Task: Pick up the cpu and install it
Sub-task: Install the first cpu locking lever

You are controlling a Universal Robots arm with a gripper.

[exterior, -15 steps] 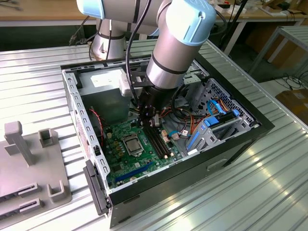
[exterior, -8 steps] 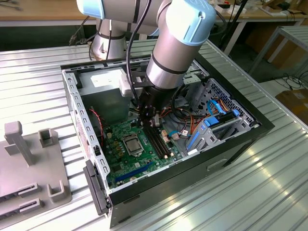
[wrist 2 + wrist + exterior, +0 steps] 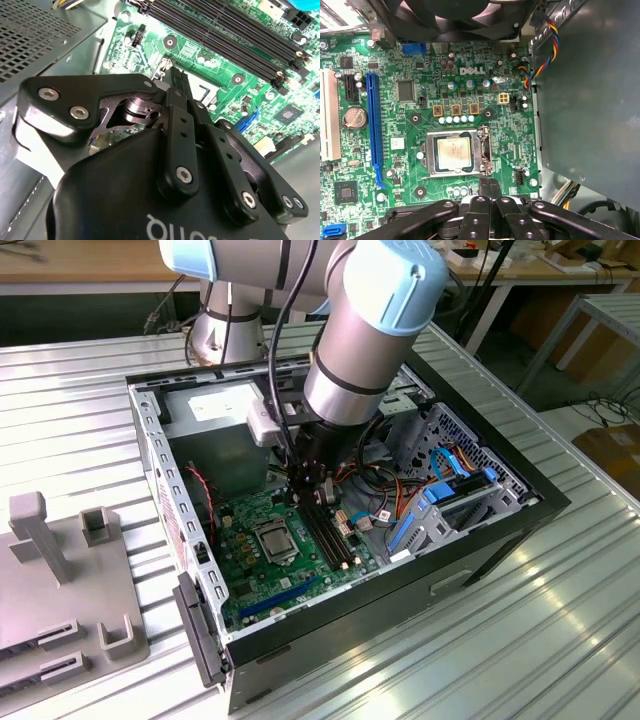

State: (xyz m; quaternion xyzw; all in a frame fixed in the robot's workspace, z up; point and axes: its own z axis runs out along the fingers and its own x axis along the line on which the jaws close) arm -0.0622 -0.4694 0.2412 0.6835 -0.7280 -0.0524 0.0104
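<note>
The cpu [image 3: 453, 154] is a small silver-grey square lying flat in its socket on the green board [image 3: 395, 125], with a metal frame around it. It also shows as a small grey square [image 3: 275, 538] in the exterior view, near the middle of the board inside the open computer case [image 3: 520, 502]. My gripper [image 3: 489, 187] hangs just above the board beside the socket's lever edge, fingers together and shut with nothing between them. In the second wrist view the gripper's [image 3: 178, 82] black fingers point down at the board by the socket. The gripper [image 3: 310, 495] stands to the cpu's right in the exterior view.
Black memory slots [image 3: 330, 535] run beside the socket. A black fan [image 3: 455, 20], a blue slot [image 3: 374, 125] and coloured cables [image 3: 385, 490] crowd the board. A grey box with a white label [image 3: 215, 410] sits at the case's back. A grey fixture [image 3: 60, 580] stands at the exterior view's left.
</note>
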